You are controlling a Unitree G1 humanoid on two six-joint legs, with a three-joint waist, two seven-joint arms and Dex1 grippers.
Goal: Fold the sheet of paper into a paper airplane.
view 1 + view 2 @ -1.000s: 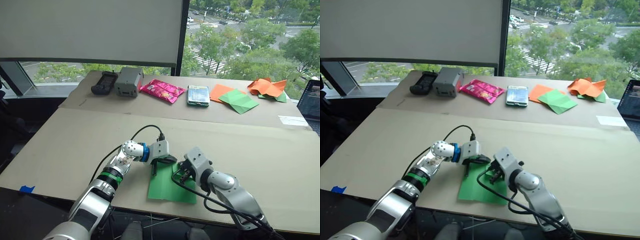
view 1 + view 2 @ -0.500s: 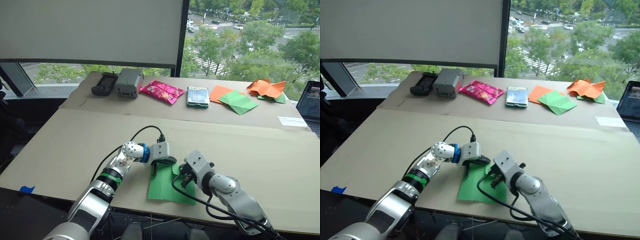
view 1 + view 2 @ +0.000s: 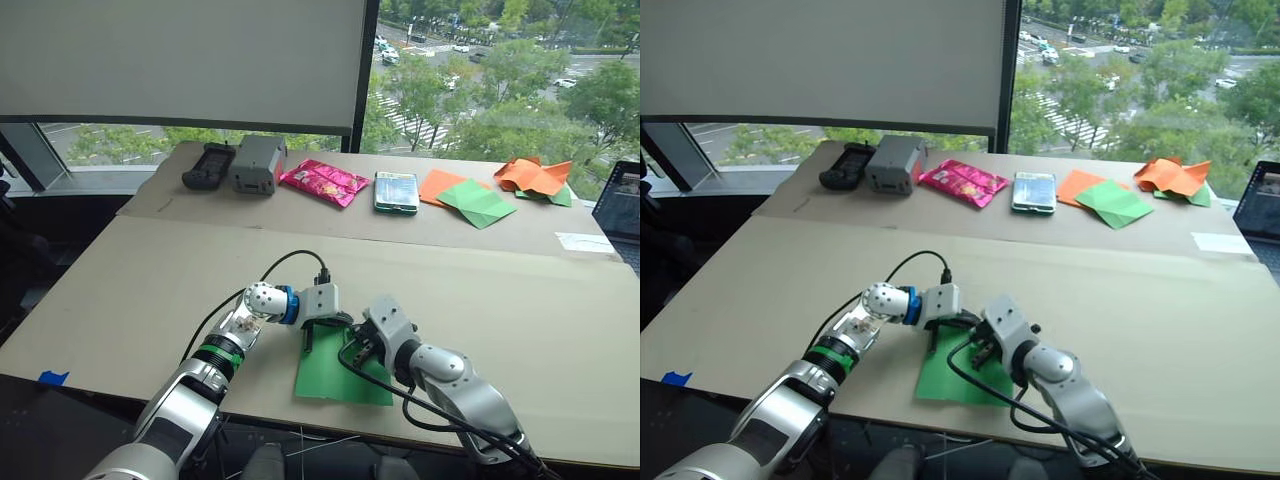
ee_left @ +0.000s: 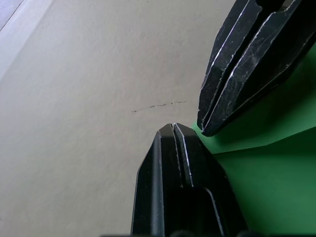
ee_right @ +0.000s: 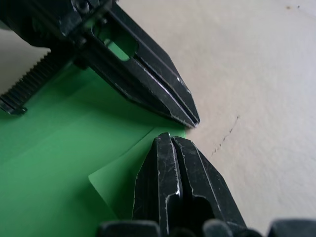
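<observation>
The bright green sheet of paper (image 3: 335, 375) lies flat near the table's front edge, with one far corner folded over as a small paler flap (image 5: 123, 170). My left gripper (image 3: 309, 346) is shut, its tips resting at the sheet's far edge. Just beside it, my right gripper (image 3: 351, 352) is also shut, its tips on the flap's corner (image 5: 165, 137). In the left wrist view the left gripper's tips (image 4: 173, 127) nearly touch the right gripper's fingers (image 4: 247, 64) over the sheet's edge (image 4: 276, 182). No narrow wedge shape shows.
Along the back strip lie a black device (image 3: 208, 165), a grey box (image 3: 257, 163), a pink packet (image 3: 323, 181), a phone-sized pack (image 3: 396, 191), orange paper (image 3: 445, 183), a paler green folded paper (image 3: 478, 202) and crumpled orange paper (image 3: 533, 174). A laptop (image 3: 622, 200) stands at the right edge.
My right gripper has slid a little left, closing on the left gripper at the folded corner. The left gripper and the sheet have stayed where they were.
</observation>
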